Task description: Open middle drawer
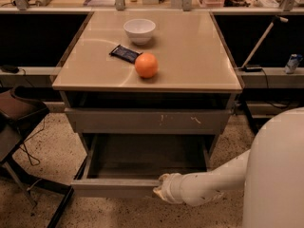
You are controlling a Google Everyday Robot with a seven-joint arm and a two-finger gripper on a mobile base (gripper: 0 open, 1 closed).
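Note:
The open drawer (114,187) is a wide, shallow grey drawer with a plain front. It stands pulled well out of the cabinet, low in the camera view, and its grey box interior (147,156) shows nothing inside. My gripper (160,190) is at the drawer's front edge, just right of its middle, touching the front panel. My white arm (209,184) reaches to it from the lower right. Above the open drawer is a larger grey drawer front with white scratch marks (147,121), which is shut.
On the cabinet top (190,46) sit a white bowl (139,30), an orange (146,65) and a dark packet (125,53). A dark chair (19,110) stands at the left beside the drawer. My white body (278,175) fills the lower right. A can (294,63) sits on the right ledge.

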